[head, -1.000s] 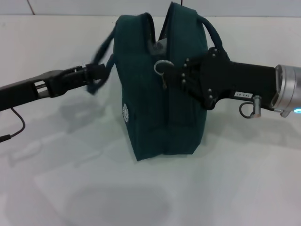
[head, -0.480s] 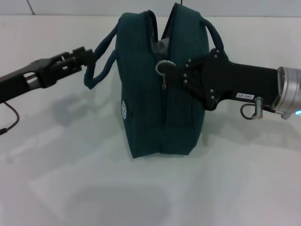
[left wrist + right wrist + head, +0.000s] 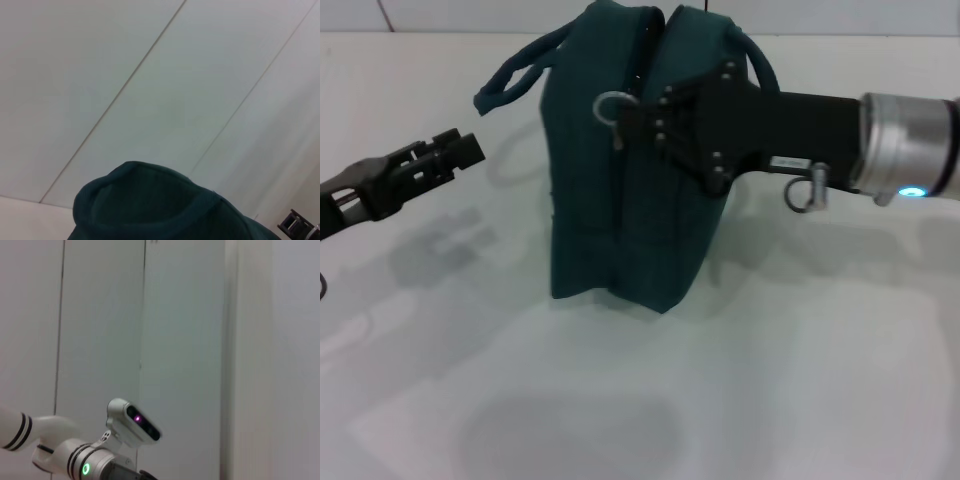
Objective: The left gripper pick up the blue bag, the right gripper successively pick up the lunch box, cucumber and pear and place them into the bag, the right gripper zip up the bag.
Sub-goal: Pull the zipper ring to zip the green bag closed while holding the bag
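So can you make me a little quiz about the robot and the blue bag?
1. True or false: the left tool is holding the blue bag by a handle.
2. Which tool is at the zipper ring? A) left B) right C) neither
3. Fill in: the blue bag stands ______ on the white table.

Key:
1. False. The left tool is apart from the bag, off to the robot's left, with nothing in it.
2. B. The right tool reaches across the bag's front to the ring.
3. Upright, handles up, with the opening still unzipped above the ring.
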Motion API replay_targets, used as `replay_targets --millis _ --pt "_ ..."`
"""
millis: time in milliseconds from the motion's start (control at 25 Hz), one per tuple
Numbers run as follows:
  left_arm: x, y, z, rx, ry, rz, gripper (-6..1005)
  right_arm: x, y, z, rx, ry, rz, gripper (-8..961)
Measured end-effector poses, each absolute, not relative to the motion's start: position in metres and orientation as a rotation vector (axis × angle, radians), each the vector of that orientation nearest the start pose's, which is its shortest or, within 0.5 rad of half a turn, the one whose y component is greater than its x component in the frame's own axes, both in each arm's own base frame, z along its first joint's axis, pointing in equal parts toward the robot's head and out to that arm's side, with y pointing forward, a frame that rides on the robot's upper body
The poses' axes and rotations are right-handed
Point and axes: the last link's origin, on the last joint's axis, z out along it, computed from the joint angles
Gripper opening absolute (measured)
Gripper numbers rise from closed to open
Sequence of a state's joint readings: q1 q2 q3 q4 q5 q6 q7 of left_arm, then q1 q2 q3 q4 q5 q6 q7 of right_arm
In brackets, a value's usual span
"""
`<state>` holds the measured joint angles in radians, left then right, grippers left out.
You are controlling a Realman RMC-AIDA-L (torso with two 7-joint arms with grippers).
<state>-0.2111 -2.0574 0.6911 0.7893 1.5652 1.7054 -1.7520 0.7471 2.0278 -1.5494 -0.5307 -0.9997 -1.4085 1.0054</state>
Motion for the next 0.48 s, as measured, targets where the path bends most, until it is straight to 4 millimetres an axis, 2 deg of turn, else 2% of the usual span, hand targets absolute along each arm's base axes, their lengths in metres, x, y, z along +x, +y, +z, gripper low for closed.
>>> replay_targets --millis 160,480 --pt "-0.3 0.265 0.063 -2.28 -1.095 -1.221 618 0.107 0.357 -0.056 -2.789 -0.123 1.164 10" --pt "-0.287 0.277 0.043 -2.348 -1.11 -1.245 617 0.108 0.365 -0.052 -2.721 -0.073 1.176 10"
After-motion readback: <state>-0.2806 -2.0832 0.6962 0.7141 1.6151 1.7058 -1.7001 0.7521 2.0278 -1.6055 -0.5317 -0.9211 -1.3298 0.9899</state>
